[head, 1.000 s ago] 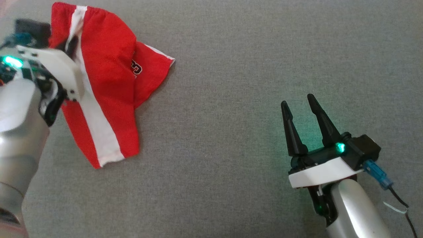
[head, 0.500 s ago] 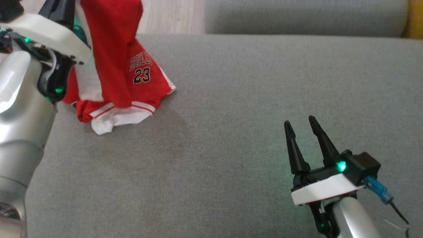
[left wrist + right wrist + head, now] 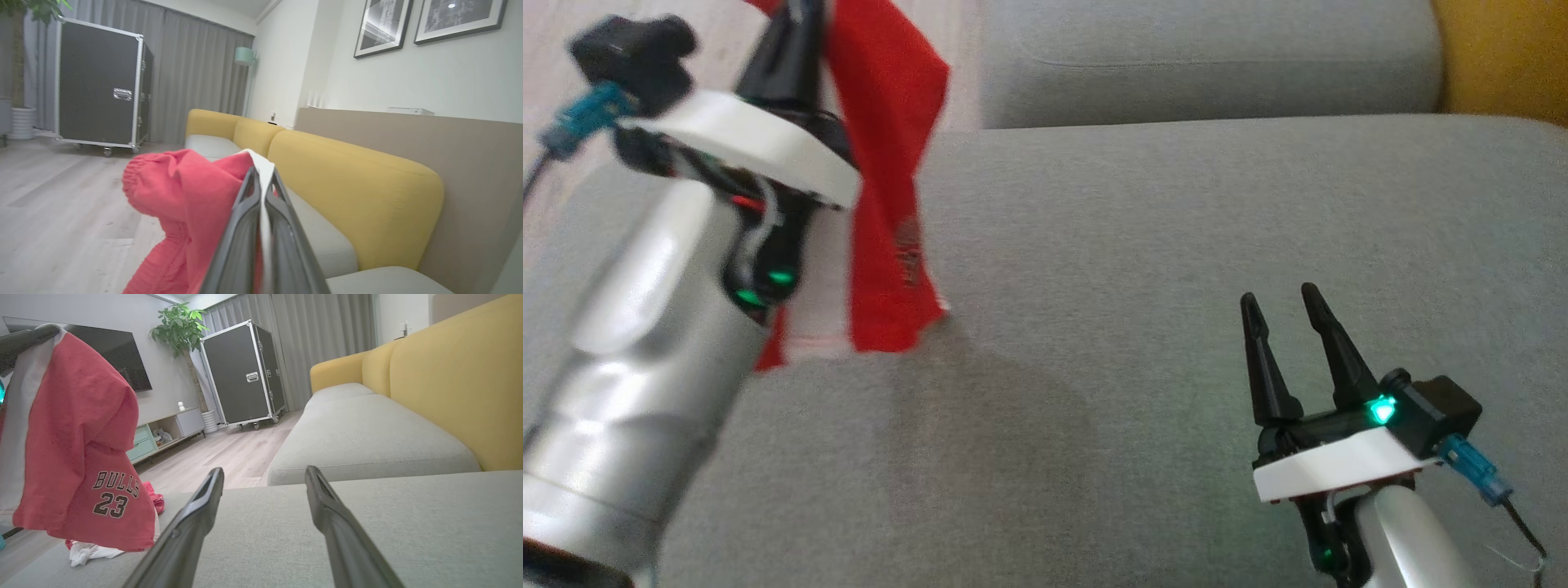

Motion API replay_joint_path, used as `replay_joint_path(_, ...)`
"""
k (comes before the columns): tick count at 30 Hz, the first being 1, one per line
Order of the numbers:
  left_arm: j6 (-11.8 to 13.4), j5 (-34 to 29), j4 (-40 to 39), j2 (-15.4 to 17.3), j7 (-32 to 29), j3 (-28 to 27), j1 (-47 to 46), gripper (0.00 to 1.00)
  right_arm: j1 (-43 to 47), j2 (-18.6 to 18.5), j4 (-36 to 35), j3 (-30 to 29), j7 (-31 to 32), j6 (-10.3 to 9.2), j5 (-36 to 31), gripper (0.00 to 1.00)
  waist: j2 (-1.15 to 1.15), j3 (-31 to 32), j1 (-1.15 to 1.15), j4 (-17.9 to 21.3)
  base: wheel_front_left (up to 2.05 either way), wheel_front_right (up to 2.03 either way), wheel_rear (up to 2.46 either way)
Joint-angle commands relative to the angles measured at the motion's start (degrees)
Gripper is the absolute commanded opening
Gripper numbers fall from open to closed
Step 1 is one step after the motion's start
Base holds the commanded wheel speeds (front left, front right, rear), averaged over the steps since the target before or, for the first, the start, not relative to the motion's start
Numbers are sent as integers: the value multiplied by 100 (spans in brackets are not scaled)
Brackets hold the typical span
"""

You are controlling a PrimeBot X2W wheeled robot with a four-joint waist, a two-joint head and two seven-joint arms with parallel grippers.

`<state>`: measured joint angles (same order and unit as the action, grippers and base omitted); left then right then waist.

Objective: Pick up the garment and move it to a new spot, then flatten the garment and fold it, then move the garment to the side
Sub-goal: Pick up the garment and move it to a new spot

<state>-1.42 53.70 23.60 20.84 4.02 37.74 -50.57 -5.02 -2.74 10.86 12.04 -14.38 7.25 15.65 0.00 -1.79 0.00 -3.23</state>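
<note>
The garment (image 3: 886, 163) is a pair of red shorts with white stripes and "BULLS 23" printed on it (image 3: 81, 437). It hangs from my left gripper (image 3: 796, 24), raised at the upper left above the grey sofa seat (image 3: 1176, 245). In the left wrist view that gripper (image 3: 261, 173) is shut on a white-edged fold of the garment (image 3: 184, 192). The lowest white part (image 3: 90, 551) still rests on the cushion. My right gripper (image 3: 1282, 302) stands open at the lower right, well clear of the garment. Nothing lies between its fingers (image 3: 264, 471).
A second grey cushion (image 3: 1201, 65) lies beyond the seat, with the yellow backrest (image 3: 449, 375) to the right. Wooden floor (image 3: 61, 196) runs past the seat's left edge. A black wheeled case (image 3: 241, 375), a plant (image 3: 179, 322) and a low cabinet (image 3: 163, 433) stand across the room.
My left arm has lifted the garment from the seat and swung it rightward, so it now hangs almost free. The head camera has tilted up. The right gripper has risen a little and stayed open.
</note>
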Motion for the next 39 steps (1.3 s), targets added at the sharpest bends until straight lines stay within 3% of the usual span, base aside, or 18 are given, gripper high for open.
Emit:
replay_joint_path(1, 25, 66, -208, 95, 1, -196, -240, 0, -196, -14, -211, 103, -62, 24, 37, 100, 0, -52, 0, 144, 0, 0, 0)
replay_joint_path(16, 247, 65, -204, -1571, 546, 223, -637, 0, -789, -14, -771, 344, -62, 24, 213, 100, 0, -872, 0, 1524, 0, 0, 0)
replay_joint_path(24, 287, 176, 124, -1782, 1004, 238, -906, 0, -860, -14, -897, 246, -62, 24, 232, 100, 0, -1206, 0, 1776, 0, 0, 0)
replay_joint_path(30, 63, 107, 1350, -1756, 1053, 513, -392, 0, -843, -14, -889, 66, -62, 24, 141, 100, 0, -1290, 0, 1562, 0, 0, 0)
replay_joint_path(31, 73, 8, 1608, -1708, 1060, 570, -353, 79, -852, -14, -875, 67, -62, 24, 119, 100, 0, -1291, 0, 1516, 0, 0, 0)
replay_joint_path(32, 73, -77, 1844, -1668, 1067, 608, -319, 100, -864, -14, -863, 75, -62, 24, 98, 100, 0, -1286, 0, 1470, 0, 0, 0)
replay_joint_path(39, -30, -565, 2289, -1540, 1095, 263, -235, 100, -840, -14, -773, 0, -62, 24, -27, 100, 0, -1118, 0, 1125, 0, 0, 0)
